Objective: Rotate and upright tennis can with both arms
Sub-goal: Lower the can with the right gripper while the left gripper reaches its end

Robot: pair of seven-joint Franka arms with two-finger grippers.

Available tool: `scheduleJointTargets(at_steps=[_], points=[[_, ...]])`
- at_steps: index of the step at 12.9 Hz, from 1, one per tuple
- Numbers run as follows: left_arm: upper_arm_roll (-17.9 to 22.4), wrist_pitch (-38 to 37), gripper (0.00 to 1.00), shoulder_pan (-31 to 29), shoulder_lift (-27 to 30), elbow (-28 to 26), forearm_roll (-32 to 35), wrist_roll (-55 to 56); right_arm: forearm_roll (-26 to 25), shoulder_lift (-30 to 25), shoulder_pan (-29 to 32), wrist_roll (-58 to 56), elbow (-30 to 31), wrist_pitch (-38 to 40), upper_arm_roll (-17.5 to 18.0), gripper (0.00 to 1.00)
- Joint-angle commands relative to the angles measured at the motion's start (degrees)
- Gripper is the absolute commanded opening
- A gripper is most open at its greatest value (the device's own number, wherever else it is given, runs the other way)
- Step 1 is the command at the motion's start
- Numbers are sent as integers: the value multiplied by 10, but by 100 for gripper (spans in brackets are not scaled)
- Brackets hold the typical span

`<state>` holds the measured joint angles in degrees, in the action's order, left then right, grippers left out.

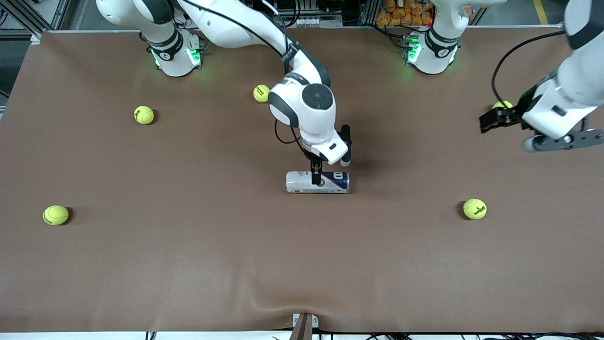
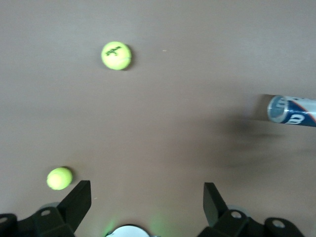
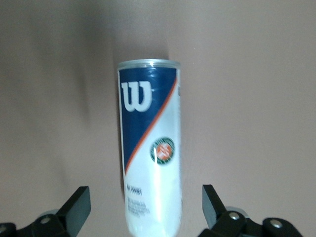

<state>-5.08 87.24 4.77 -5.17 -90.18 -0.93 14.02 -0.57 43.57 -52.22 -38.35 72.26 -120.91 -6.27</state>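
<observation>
The right gripper (image 1: 316, 181) covers the middle of the tennis can (image 1: 317, 182) in the front view, so whether its jaws touch the can cannot be told. In the right wrist view the can's end nearest the jaws runs off the picture. In the left wrist view only the can's blue end shows, blurred. A tennis ball (image 1: 502, 105) is mostly hidden by the left gripper (image 1: 490, 121). The left arm (image 1: 573, 89) is cropped.
</observation>
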Motion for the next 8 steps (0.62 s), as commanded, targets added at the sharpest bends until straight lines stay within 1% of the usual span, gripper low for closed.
scheduleJointTargets(at_steps=[1, 2, 4, 5, 8], points=[[-2, 50, 100, 5, -68, 9, -62, 13, 66, -46, 34, -12, 20, 31, 4, 100], [-2, 71, 100, 5, -94, 8, -89, 13, 77, -65, 49, -12, 32, 32, 4, 100], [-3, 101, 100, 4, -140, 5, -160, 13, 79, -101, 83, -8, 60, 38, 3, 100], [-3, 125, 100, 4, -155, -9, -206, 13, 79, -110, 104, -8, 65, 53, 1, 100], [-6, 245, 100, 16, -174, -81, -331, 9, 78, -128, 185, -9, 65, 83, 0, 100]])
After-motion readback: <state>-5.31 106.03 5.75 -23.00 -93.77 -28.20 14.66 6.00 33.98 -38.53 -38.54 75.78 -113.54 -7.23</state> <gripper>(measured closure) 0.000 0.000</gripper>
